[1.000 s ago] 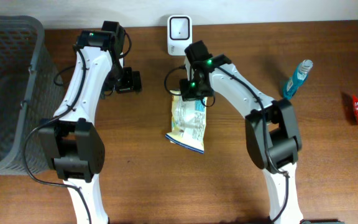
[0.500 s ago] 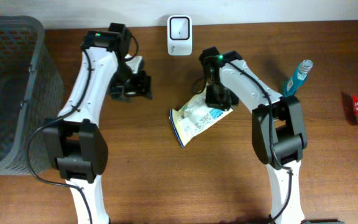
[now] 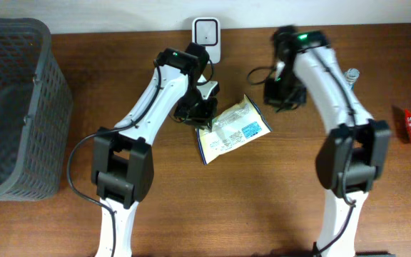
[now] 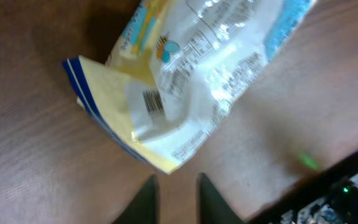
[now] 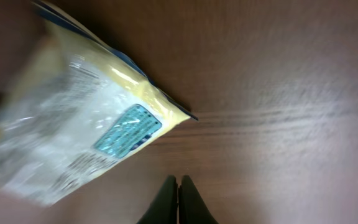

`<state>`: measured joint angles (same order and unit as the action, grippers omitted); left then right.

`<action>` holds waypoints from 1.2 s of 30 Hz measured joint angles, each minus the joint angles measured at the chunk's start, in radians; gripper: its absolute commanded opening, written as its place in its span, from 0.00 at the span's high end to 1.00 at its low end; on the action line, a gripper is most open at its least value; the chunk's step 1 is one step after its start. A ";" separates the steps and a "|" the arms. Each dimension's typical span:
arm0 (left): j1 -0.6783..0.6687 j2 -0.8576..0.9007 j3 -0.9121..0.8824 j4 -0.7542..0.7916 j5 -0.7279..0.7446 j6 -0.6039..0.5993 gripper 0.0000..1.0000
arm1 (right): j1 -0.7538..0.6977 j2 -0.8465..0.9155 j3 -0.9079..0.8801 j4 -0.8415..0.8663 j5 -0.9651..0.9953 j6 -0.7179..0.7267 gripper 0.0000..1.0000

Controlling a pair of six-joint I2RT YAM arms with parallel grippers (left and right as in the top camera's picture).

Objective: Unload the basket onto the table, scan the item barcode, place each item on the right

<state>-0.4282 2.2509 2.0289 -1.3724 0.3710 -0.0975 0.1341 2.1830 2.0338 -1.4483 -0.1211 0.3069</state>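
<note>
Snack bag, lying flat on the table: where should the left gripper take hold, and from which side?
Probably the flat blue-striped end seam of the snack bag, at the corner nearest the left gripper, approached from that end. The seam is thin enough to pinch, the body looks puffed, and a corner grip leaves the barcode uncovered.

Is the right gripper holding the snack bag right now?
No: the right gripper is shut on nothing above the table, and the snack bag lies clear of its fingers.
</note>
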 measured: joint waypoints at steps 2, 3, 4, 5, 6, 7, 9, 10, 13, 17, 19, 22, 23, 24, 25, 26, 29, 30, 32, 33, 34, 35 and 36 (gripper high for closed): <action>0.000 0.024 0.000 0.030 -0.001 -0.014 1.00 | -0.056 -0.016 0.007 -0.003 -0.084 -0.098 0.96; 0.000 0.031 0.000 0.047 0.000 -0.029 1.00 | -0.075 -0.016 0.006 -0.003 -0.117 -0.135 0.96; 0.000 0.035 0.000 0.060 0.000 -0.039 1.00 | -0.089 -0.016 -0.002 0.006 -0.159 -0.175 0.96; -0.001 0.040 0.000 0.077 -0.001 -0.052 1.00 | -0.092 -0.016 -0.012 0.017 -0.195 -0.206 0.96; -0.003 0.047 0.000 0.095 0.000 -0.066 1.00 | -0.090 -0.016 -0.025 0.034 -0.238 -0.234 0.96; -0.008 0.056 0.000 0.102 -0.001 -0.077 1.00 | -0.084 -0.016 -0.042 0.064 -0.277 -0.270 0.96; -0.019 0.084 0.000 0.111 -0.008 -0.092 1.00 | -0.063 -0.016 -0.088 0.138 -0.348 -0.293 0.96; -0.022 0.095 0.000 0.108 -0.021 -0.102 1.00 | -0.054 -0.018 -0.111 0.178 -0.364 -0.298 0.96; -0.030 0.127 0.000 0.104 -0.068 -0.143 1.00 | -0.017 -0.017 -0.233 0.342 -0.407 -0.272 0.96; -0.026 0.163 0.000 0.101 -0.098 -0.172 1.00 | 0.015 -0.016 -0.407 0.585 -0.451 -0.224 0.96; -0.024 0.180 0.000 0.102 -0.116 -0.180 1.00 | 0.018 -0.017 -0.497 0.679 -0.471 -0.200 0.96; -0.022 0.183 0.012 0.089 -0.187 -0.185 1.00 | 0.016 -0.048 -0.571 0.747 -0.461 -0.124 0.96; -0.022 0.183 0.019 0.078 -0.218 -0.186 1.00 | 0.017 -0.058 -0.582 0.740 -0.443 -0.100 0.96; -0.019 0.183 0.034 0.058 -0.267 -0.188 1.00 | 0.021 -0.066 -0.590 0.715 -0.403 -0.065 0.96; -0.012 0.183 0.054 0.031 -0.321 -0.188 1.00 | 0.021 -0.067 -0.591 0.705 -0.389 -0.051 0.96; -0.006 0.188 0.076 0.003 -0.348 -0.188 1.00 | 0.021 -0.068 -0.593 0.694 -0.376 -0.040 0.96; 0.045 0.217 0.230 -0.110 -0.427 -0.193 1.00 | 0.021 -0.069 -0.589 0.637 -0.326 0.008 0.96; 0.080 0.225 0.330 -0.166 -0.444 -0.199 1.00 | 0.021 -0.069 -0.581 0.603 -0.307 0.020 0.96; 0.125 0.226 0.458 -0.259 -0.419 -0.206 1.00 | 0.021 -0.070 -0.557 0.533 -0.280 0.031 0.96; 0.151 0.221 0.522 -0.299 -0.365 -0.201 1.00 | 0.021 -0.070 -0.535 0.487 -0.256 0.035 0.96; 0.160 0.214 0.544 -0.309 -0.311 -0.177 1.00 | 0.021 -0.069 -0.513 0.455 -0.244 0.036 0.96; 0.163 0.209 0.554 -0.311 -0.236 -0.146 1.00 | 0.021 -0.069 -0.493 0.441 -0.233 0.037 0.96; 0.160 0.208 0.555 -0.312 -0.164 -0.117 1.00 | 0.021 -0.069 -0.473 0.431 -0.228 0.038 0.96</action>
<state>-0.2680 2.4584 2.5835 -1.6844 0.2066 -0.2150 0.1551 2.1139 1.5608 -1.0176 -0.3489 0.3447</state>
